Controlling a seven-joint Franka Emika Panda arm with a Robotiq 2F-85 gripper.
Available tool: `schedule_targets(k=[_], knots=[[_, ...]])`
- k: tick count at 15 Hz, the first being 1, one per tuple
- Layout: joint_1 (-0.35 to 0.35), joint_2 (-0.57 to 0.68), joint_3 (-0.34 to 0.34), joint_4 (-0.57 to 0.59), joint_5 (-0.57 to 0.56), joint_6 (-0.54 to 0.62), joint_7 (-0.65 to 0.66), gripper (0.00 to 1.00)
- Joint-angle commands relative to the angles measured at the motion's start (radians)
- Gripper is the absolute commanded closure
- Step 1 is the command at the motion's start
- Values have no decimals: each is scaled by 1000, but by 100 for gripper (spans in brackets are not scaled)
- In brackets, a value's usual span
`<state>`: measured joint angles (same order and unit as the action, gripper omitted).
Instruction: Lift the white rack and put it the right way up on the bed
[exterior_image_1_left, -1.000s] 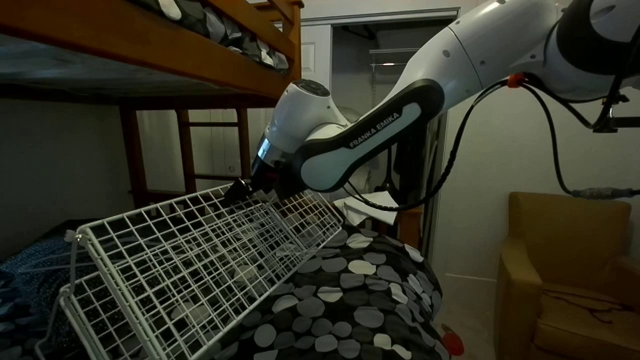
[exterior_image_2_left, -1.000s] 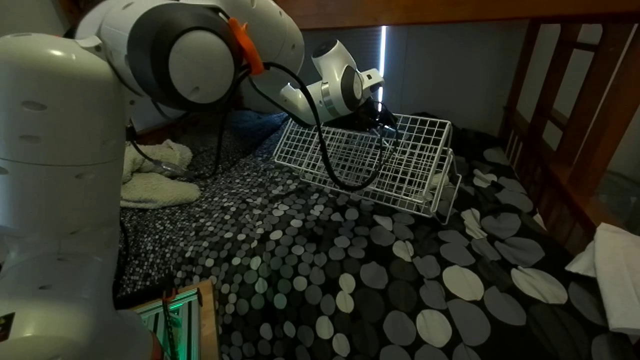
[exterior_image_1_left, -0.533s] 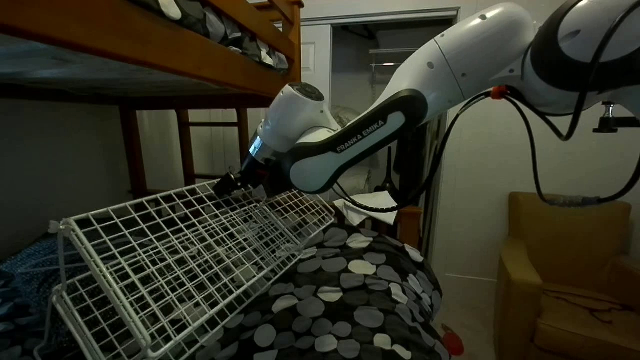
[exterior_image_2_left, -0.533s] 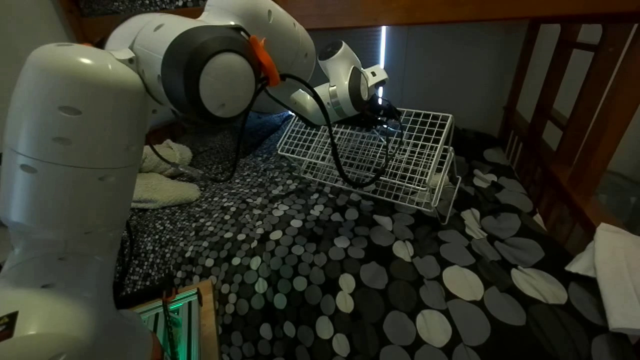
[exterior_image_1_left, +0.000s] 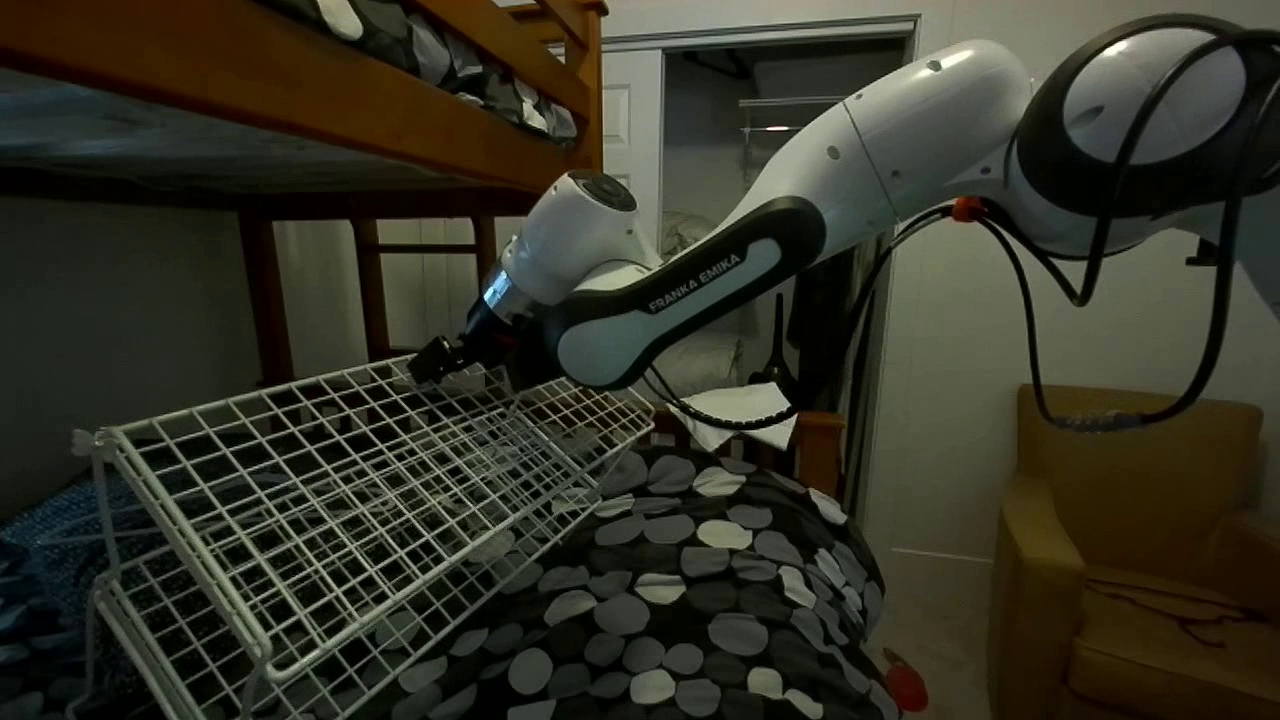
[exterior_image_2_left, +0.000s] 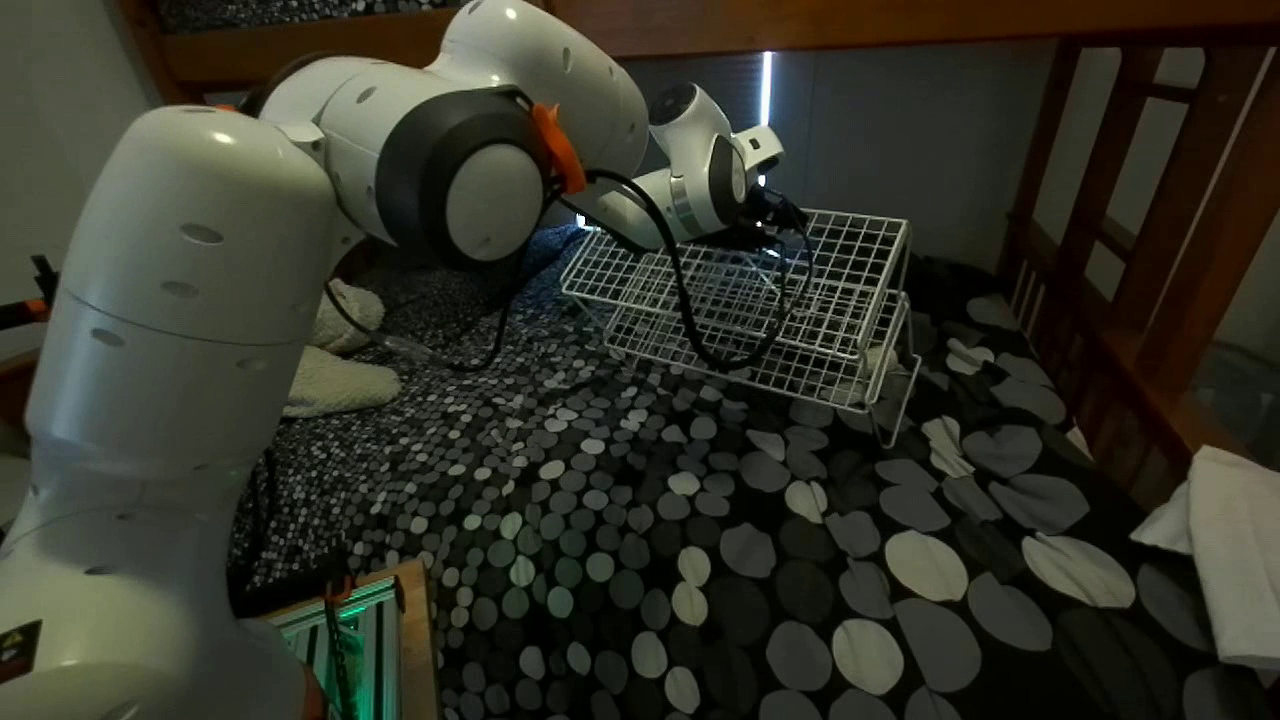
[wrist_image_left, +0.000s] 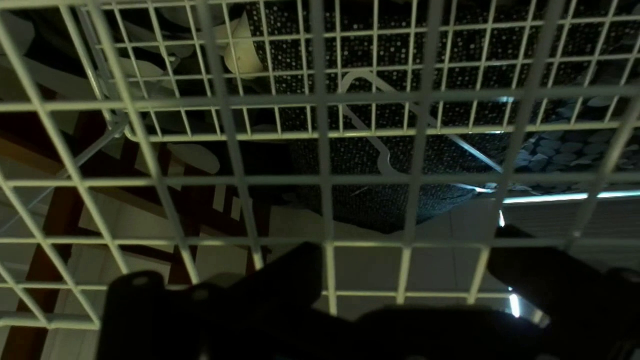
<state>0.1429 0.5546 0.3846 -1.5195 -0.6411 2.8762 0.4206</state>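
Along the bottom of the wrist view, a dark gripper (wrist_image_left: 405, 262), with fingers (wrist_image_left: 300, 272) spread well apart and pale wires across the gap. Cannot tell from any view whether touching those wires or just clear of them. In an exterior view, left of centre, right at the upper edge of the white rack (exterior_image_1_left: 380, 500), itself tilted across the left half of the frame, with an upper shelf sloping down toward the camera and a lower shelf beneath.

Over the whole wrist view, a near grid of rack wire; in the upper half, a second grid behind it. Through the wires near the middle, a thin pale hanger (wrist_image_left: 377, 143).

In an exterior view, right of centre, a wire leg (exterior_image_2_left: 905, 405) reaching down to the bed (exterior_image_2_left: 640, 560), black with grey and white dots over most of the frame. Contact along the far side of the rack hidden.

Up from the gripper toward the upper right in an exterior view, the white arm (exterior_image_1_left: 800, 190). Hanging in front of the rack in an exterior view, a black cable (exterior_image_2_left: 683, 300), with an orange strap (exterior_image_2_left: 558, 150) higher up.

Farther out, an upper bunk (exterior_image_1_left: 300, 90) in the upper left and a tan armchair (exterior_image_1_left: 1140, 450) in the lower right; also a white cloth (exterior_image_2_left: 1235, 560) at the right edge and cream fleece (exterior_image_2_left: 335, 385) at the left.
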Motion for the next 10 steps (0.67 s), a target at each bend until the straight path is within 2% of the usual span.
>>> schedule_targets(k=[1, 3, 4, 6, 10], knots=[[9, 67, 17, 31, -3, 52, -31, 0], [12, 74, 13, 41, -1, 59, -31, 0], [34, 67, -15, 50, -10, 50, 11, 0], [34, 67, -2, 58, 6, 53, 17, 0], [83, 67, -51, 97, -15, 66, 91, 0]])
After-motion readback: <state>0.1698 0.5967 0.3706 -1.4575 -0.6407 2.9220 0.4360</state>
